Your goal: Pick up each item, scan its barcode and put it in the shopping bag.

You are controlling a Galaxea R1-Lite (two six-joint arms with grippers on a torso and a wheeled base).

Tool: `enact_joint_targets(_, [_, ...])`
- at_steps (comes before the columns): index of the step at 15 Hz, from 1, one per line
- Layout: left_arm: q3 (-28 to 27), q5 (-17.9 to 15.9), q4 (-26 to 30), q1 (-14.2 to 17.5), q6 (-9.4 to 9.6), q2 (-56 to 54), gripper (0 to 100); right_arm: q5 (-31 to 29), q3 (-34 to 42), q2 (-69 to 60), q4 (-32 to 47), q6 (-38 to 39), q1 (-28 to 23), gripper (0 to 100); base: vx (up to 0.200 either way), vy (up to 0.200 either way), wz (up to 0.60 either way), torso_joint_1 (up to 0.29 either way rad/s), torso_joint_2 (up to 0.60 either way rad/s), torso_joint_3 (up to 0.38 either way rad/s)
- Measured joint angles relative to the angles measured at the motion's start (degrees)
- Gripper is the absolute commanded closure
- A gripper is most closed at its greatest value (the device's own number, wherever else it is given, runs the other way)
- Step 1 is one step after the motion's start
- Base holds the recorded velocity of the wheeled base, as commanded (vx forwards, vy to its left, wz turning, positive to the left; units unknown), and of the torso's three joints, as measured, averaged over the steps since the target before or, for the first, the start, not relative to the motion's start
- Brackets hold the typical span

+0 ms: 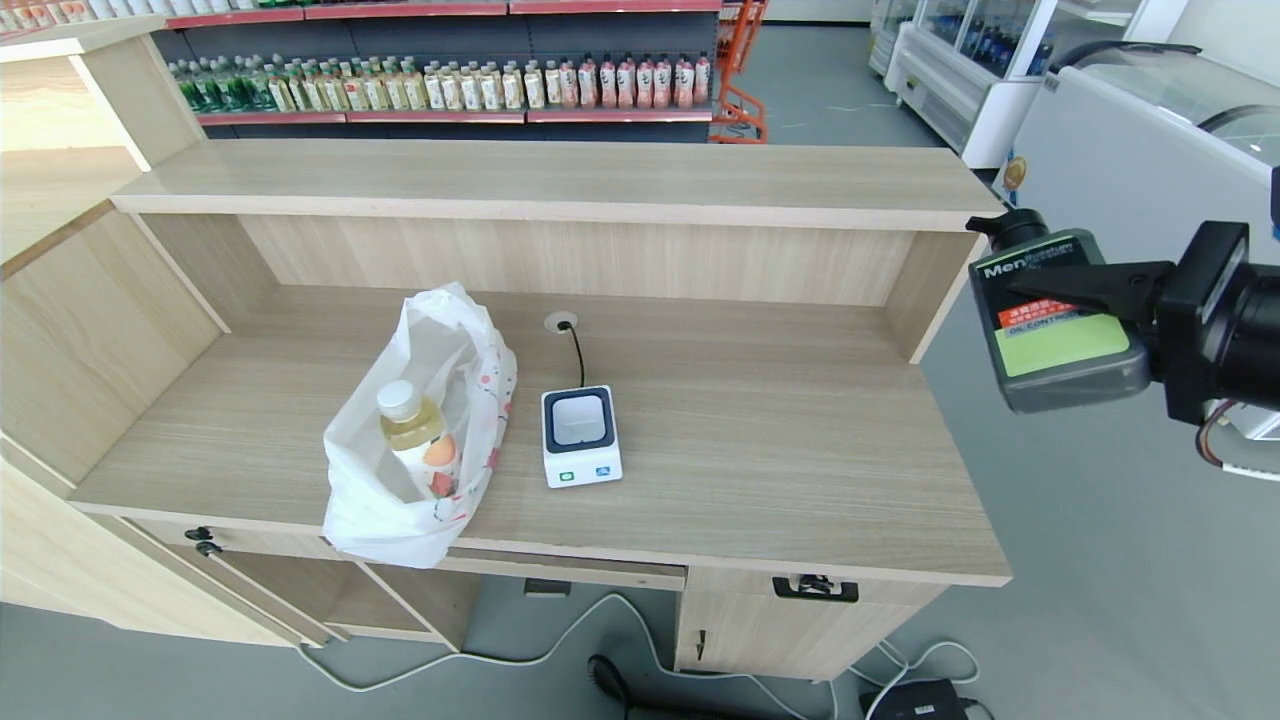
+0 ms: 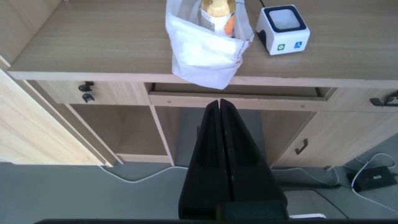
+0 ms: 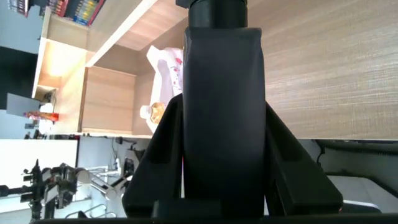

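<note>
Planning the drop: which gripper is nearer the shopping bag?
Left. The left gripper, shut, is in front of the counter near the shopping bag; the right gripper, holding the grey bottle, is beyond the counter's right end.

Drink [image 1: 415,430] in bag [image 1: 365,505], scanner [image 1: 580,436] to its right, toiletry bottle [image 1: 1065,348] in right claw [image 1: 1050,292]

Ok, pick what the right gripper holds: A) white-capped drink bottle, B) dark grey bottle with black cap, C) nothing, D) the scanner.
B: the right gripper is shut on the dark grey bottle, out past the counter's right end; the white-capped drink stands in the shopping bag.
</note>
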Motion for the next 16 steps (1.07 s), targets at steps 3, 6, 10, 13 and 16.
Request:
enact_joint_targets(3, [0.0,0.02,0.0,-0.06,-0.04,0.0,100,0.44,0.34,0.11,-0.06,-0.32,0.06,100,0.0,0.2,0.0,0.009,0.0,0.004])
enact_joint_targets(6, [0.0,0.0,0.0,0.02,-0.04,0.0,100,0.27,3.12,0.83,-0.96,-6.84,-0.11,100,0.0,0.2,0.0,-0.004,0.0,0.002])
enact_joint_targets(10, [0.0,0.0,-0.02,0.02,0.16,0.0,100,-3.43,5.29,4.34,-7.5,-8.13,-0.88,100,0.0,0.2,0.0,0.002,0.0,-0.001])
enact_joint_targets(13, [0.0,0.0,-0.02,0.0,0.2,0.0,100,-4.68,5.49,8.85,-13.36,-8.18,-1.24,100,0.0,0.2,0.0,0.001,0.0,0.002])
enact_joint_targets(16, [0.0,0.0,-0.06,0.0,0.22,0.0,100,-4.41,5.71,13.42,-18.57,-8.48,-1.22,100,0.0,0.0,0.0,0.0,0.0,0.0])
